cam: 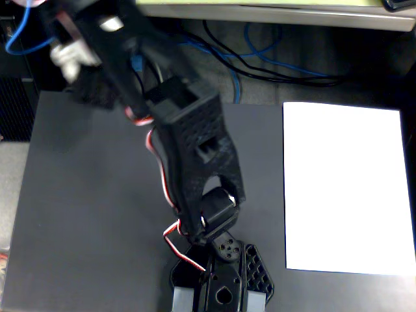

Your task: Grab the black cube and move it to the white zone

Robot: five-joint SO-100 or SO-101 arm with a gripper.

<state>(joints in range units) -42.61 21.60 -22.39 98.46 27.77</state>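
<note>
In the fixed view the arm reaches from its base [221,286] at the bottom centre up to the top left, blurred by motion. A dark, rough-textured lump that looks like the black cube [97,92] shows at the mat's far left corner, right under the gripper [83,73]. The gripper's fingers are smeared and partly hidden by the arm, so I cannot tell whether they are open, shut or holding the cube. The white zone [344,185] is a large white sheet lying flat on the right, far from the gripper.
A dark grey mat [84,214] covers the table. Blue and black cables [260,58] lie behind the mat at the top. A pale table edge [273,12] runs along the top. Red and white wires [170,195] hang along the arm.
</note>
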